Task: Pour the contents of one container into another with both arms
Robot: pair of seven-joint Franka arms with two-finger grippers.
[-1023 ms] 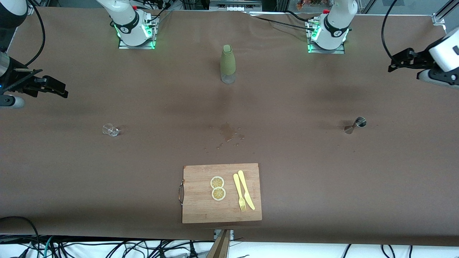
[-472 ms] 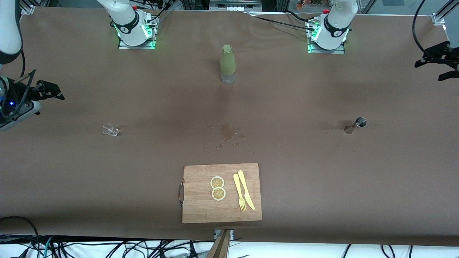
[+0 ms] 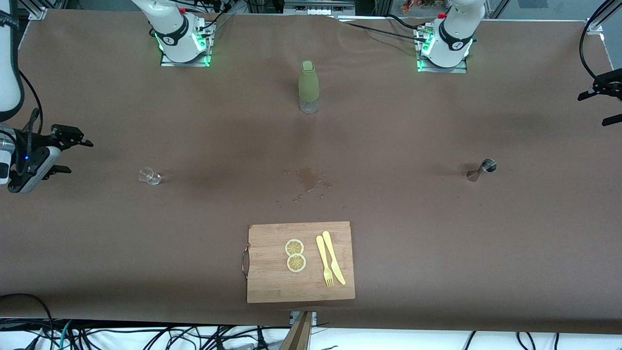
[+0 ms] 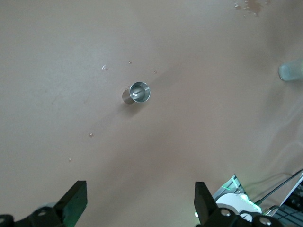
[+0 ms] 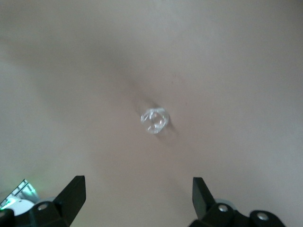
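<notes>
- The right arm's black two-finger gripper [image 3: 73, 155] hangs wide open and empty over its end of the table, near the small clear glass [image 3: 150, 176].
- The left arm's black two-finger gripper [image 3: 602, 104] is wide open too, holding nothing, with the small steel measuring cup [image 4: 136, 92] standing below it.

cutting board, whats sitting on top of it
On the cutting board lie two lemon slices, touching each other, and beside them a yellow fork and yellow knife side by side. Whatever the slices and cutlery cover cannot be seen.

1 bottle [image 3: 309, 86] | 1 glass [image 3: 150, 176] | 1 jigger [image 3: 481, 169] | 1 board [image 3: 272, 287] | 2 lemon slices [image 3: 295, 255] | 1 fork [image 3: 324, 261] | 1 knife [image 3: 334, 257]
</notes>
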